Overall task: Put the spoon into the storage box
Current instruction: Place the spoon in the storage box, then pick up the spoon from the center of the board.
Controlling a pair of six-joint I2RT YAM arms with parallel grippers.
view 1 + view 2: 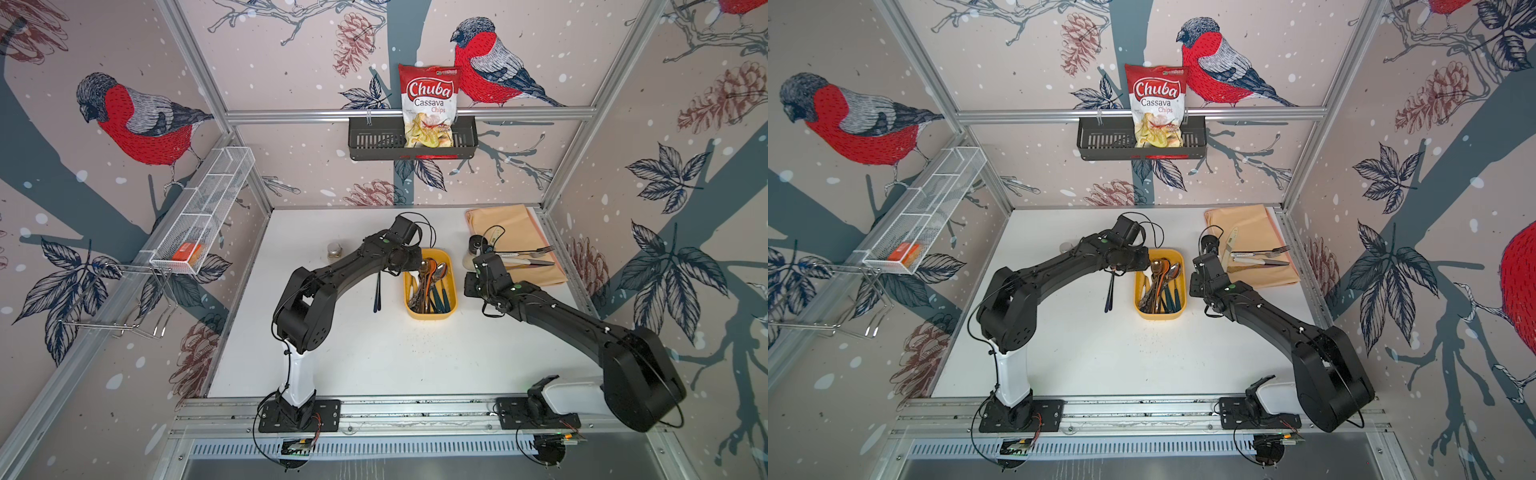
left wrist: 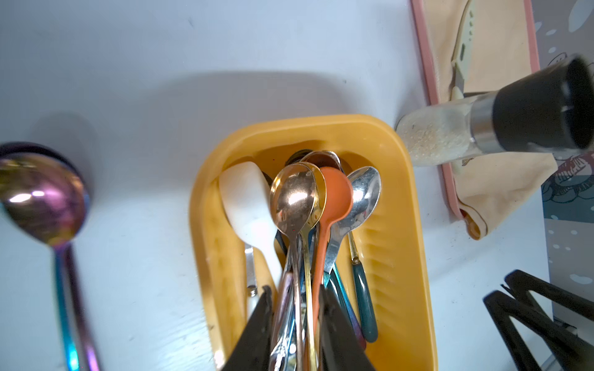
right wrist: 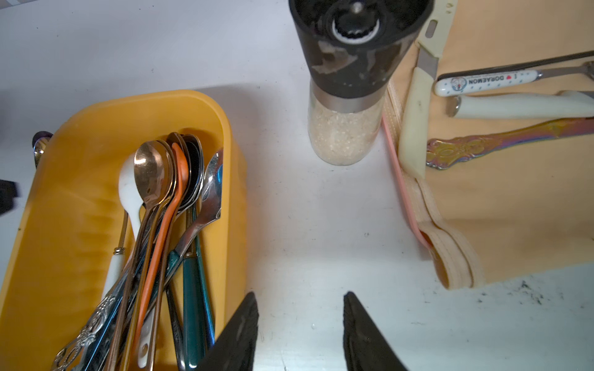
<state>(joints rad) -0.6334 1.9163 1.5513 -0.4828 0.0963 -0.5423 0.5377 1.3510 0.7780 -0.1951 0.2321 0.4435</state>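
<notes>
The yellow storage box (image 1: 432,316) (image 2: 321,123) (image 3: 80,128) sits mid-table and holds several spoons side by side. A rose-gold spoon (image 2: 294,199) (image 3: 149,173) lies on top of the pile. My left gripper (image 2: 294,289) (image 1: 419,262) hovers over the box's far end, its jaws apart with several spoon handles lying between them. An iridescent spoon (image 1: 377,291) (image 2: 41,199) lies on the table just left of the box. My right gripper (image 3: 300,294) (image 1: 471,286) stands open and empty over bare table, right of the box.
A salt grinder (image 3: 345,96) (image 1: 473,249) stands between the box and a beige cloth (image 1: 519,232) carrying a fork and knives. A small jar (image 1: 334,249) sits behind the left arm. A black wall basket (image 1: 411,141) holds a chips bag. A white mesh basket (image 1: 208,208) hangs left.
</notes>
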